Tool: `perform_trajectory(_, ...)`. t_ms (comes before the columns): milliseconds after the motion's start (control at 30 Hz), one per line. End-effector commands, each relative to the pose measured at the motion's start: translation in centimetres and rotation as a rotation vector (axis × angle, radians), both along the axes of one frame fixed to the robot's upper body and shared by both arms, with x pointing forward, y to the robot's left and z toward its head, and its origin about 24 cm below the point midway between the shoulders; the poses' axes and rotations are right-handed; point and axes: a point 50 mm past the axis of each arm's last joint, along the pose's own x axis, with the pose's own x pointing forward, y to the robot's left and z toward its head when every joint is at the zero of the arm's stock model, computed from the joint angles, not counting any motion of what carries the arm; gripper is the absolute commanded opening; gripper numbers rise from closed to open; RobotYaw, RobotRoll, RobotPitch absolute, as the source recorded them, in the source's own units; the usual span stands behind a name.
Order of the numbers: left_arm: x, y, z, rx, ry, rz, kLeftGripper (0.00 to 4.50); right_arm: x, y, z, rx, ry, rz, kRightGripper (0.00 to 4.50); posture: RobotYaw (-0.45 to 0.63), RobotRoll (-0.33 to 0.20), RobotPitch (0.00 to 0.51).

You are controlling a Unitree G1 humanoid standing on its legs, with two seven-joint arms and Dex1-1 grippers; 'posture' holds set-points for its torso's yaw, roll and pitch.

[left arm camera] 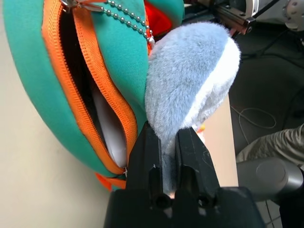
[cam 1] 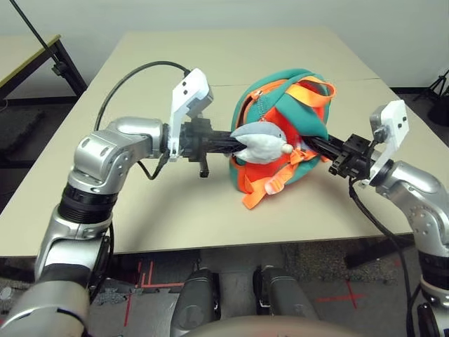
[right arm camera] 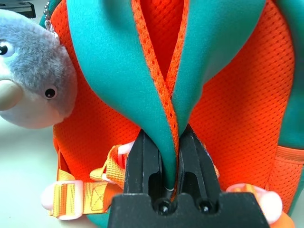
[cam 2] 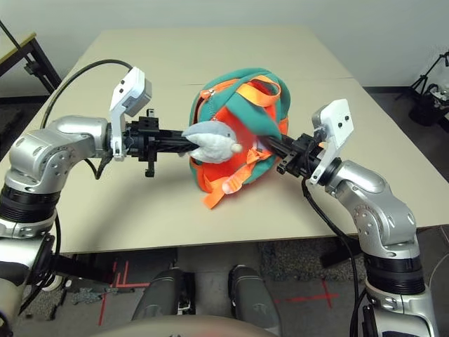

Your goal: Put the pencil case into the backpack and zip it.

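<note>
Two hands on the bag, L to R. My left hand (left arm camera: 166,142) is pinched shut on the plush shark (left arm camera: 190,80), not on the zip pull; beside it the zipper (left arm camera: 102,102) gapes, and the pencil case (left arm camera: 110,130) shows white inside the backpack (cam 1: 298,88), which sits mid-worktop (cam 1: 175,217). My right hand (right arm camera: 167,142) is clamped on a teal strap w/ orange edging (right arm camera: 164,95), anchoring the bag. I reckon zipping is next: I'd keep the R side taut, regrip L onto the pull, and draw along the track w/o snagging the bead chain (left arm camera: 126,16).
</note>
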Motion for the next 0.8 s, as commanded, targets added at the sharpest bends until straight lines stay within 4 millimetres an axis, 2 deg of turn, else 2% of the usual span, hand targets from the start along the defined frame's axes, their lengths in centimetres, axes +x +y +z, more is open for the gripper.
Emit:
perform_trajectory(33, -0.3, 1.9, 1.0, 0.015, -0.020, 0.038, 0.05, 0.4, -0.5, -0.1, -0.010, 0.003, -0.025, 0.06, 0.10, 0.000, 0.051)
perform_trajectory(433, -0.7, 3.4, 1.4, 0.050, 0.013, 0.066, 0.05, 0.6, -0.5, -0.2, -0.014, 0.004, -0.011, 0.06, 0.11, 0.000, 0.054)
perform_trajectory(733, -1.0, 3.6, 1.0, 0.049, 0.028, 0.079, 0.05, 0.7, -0.3, -0.2, -0.015, 0.009, -0.001, 0.06, 0.12, 0.000, 0.064)
perform_trajectory(800, -0.9, 3.7, 1.0, 0.055, 0.022, 0.092, 0.78, 0.7, -0.3, -0.2, -0.015, 0.011, 0.001, 0.06, 0.12, 0.000, 0.064)
